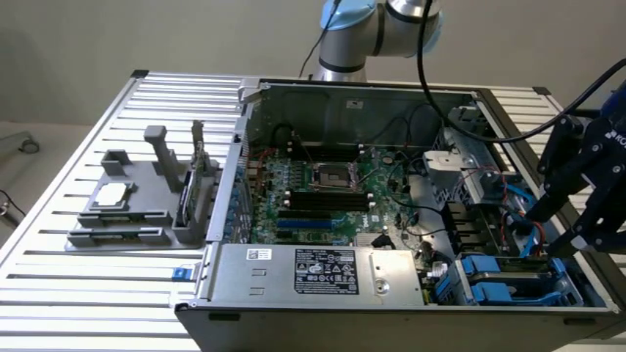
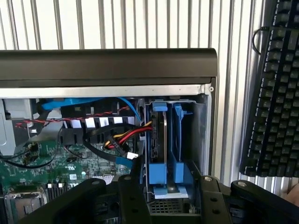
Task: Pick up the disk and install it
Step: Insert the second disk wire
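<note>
The disk [image 1: 509, 277] stands on edge in its bright blue carrier, inside the drive bay at the corner of the open computer case [image 1: 323, 95] on the exterior view's right. In the wrist view the disk [image 2: 164, 140] appears as a dark slab between blue rails. My black gripper [image 1: 550, 235] hangs just above and beside that bay. It is open, with nothing between its fingers, and does not touch the disk. Its black housing [image 2: 187, 205] sits close to the bay in the wrist view.
Red, yellow and blue cables [image 2: 124, 137] run right beside the bay. The silver power supply box [image 1: 313, 271] and motherboard [image 1: 333, 191] fill the case. A grey fixture [image 1: 137, 209] holding a small chip [image 1: 110, 194] stands on the exterior view's left. A black keyboard [image 2: 275, 93] lies outside the case.
</note>
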